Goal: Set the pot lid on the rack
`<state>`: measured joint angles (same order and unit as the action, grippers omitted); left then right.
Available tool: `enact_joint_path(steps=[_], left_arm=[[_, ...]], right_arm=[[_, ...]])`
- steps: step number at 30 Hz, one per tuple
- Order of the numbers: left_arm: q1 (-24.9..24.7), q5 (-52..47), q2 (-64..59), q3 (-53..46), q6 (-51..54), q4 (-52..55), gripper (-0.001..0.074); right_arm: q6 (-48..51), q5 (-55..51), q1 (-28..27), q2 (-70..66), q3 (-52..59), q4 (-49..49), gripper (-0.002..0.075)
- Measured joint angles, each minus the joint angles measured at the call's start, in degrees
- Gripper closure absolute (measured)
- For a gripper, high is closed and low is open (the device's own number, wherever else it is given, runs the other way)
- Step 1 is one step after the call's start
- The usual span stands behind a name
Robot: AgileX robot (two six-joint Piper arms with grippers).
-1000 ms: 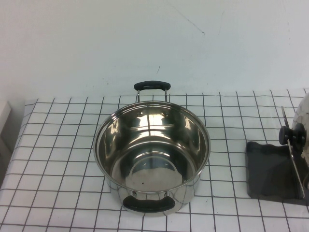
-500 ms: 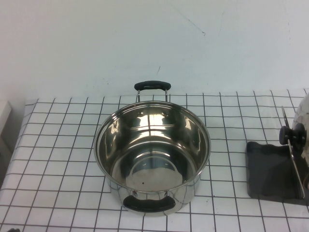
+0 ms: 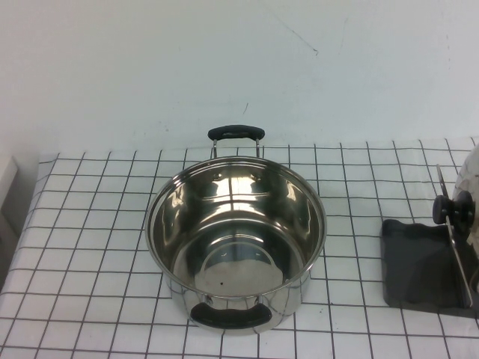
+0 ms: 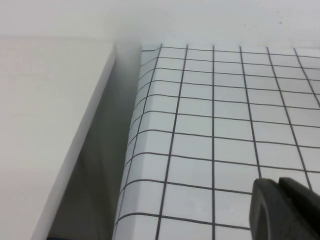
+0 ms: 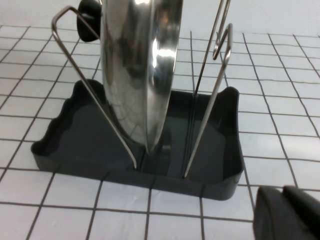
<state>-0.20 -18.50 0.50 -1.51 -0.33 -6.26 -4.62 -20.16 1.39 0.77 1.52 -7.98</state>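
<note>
The pot lid (image 5: 140,65) stands on edge in the rack, between the wire uprights (image 5: 220,75), with its rim down in the dark grey tray base (image 5: 75,135). In the high view the lid's black knob (image 3: 453,208) and the rack base (image 3: 419,262) sit at the table's right edge. My right gripper (image 5: 282,192) is shut and empty, low over the table just in front of the rack, apart from it. My left gripper (image 4: 278,182) is shut and empty, over the table near its left edge. Neither gripper shows in the high view.
A deep steel pot (image 3: 236,239) with two black handles stands open in the middle of the checked table. A white block (image 4: 45,125) sits beyond a gap at the table's left edge (image 4: 132,150). A white wall runs behind the table.
</note>
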Motion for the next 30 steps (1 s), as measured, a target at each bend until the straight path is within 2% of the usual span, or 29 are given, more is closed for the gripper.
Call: enact_joint_path(steps=[5, 18, 30], left_arm=[[0.8, -0.3, 0.0, 0.1, 0.3, -0.6, 0.0736], [-6.2, -0.4, 0.0, 0.2, 0.3, -1.1, 0.0736], [-6.4, -0.5, 0.0, 0.2, 0.3, -1.5, 0.0737]], right_arm=[[0.0, 0.0, 0.0, 0.0, 0.0, 0.0, 0.0707], [0.0, 0.0, 0.0, 0.0, 0.0, 0.0, 0.0707], [0.0, 0.0, 0.0, 0.0, 0.0, 0.0, 0.0707]])
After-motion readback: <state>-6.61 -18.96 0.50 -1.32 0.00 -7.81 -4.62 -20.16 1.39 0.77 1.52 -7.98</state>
